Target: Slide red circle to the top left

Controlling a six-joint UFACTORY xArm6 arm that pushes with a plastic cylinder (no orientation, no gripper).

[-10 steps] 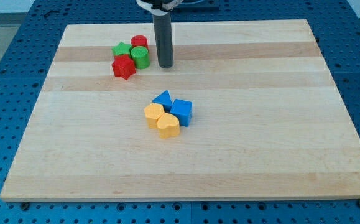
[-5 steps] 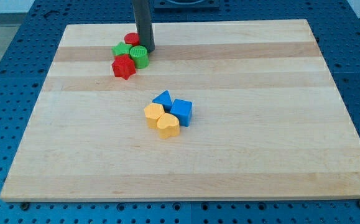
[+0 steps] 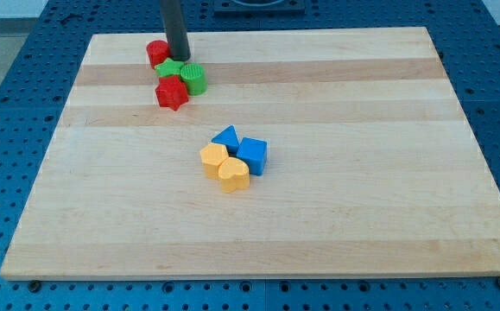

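The red circle lies near the board's top left, just left of my tip. The dark rod comes down from the view's top and its tip touches or nearly touches the circle's right side. Right below the tip sit a green star-like block and a green circle. A red star-like block lies below them.
A cluster sits at the board's middle: a blue triangle, a blue cube, a yellow hexagon-like block and a yellow heart. The wooden board lies on a blue perforated table.
My tip has moved left and up from the right of the green circle. The red circle has slid left and up, away from the green circle.
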